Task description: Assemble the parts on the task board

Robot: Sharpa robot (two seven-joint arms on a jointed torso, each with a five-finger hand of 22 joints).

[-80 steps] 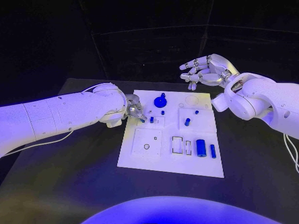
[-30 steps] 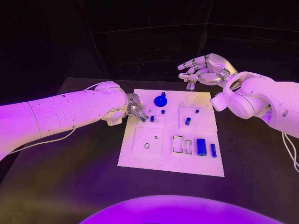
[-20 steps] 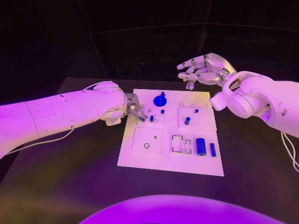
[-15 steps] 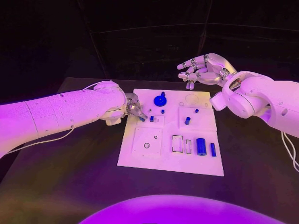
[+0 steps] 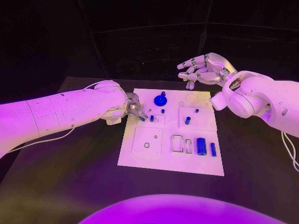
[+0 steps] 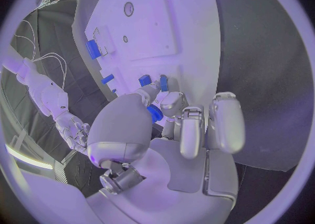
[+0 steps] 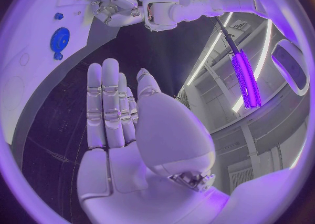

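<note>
Parts, small blue plastic pieces (image 5: pixel 201 147), are lying on the flat white task board (image 5: pixel 141 160) mid-desk (image 5: pixel 68 186). One small blue peg (image 6: pixel 154 112) is being pinched by the silver left hand (image 5: pixel 134 110) at the board's left edge. The silver right hand (image 5: pixel 203 70) is being held raised beyond the board, fingers apart, holding nothing.

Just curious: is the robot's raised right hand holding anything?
No, empty. The right hand hangs above the task board; its fingers are apart around nothing.
</note>
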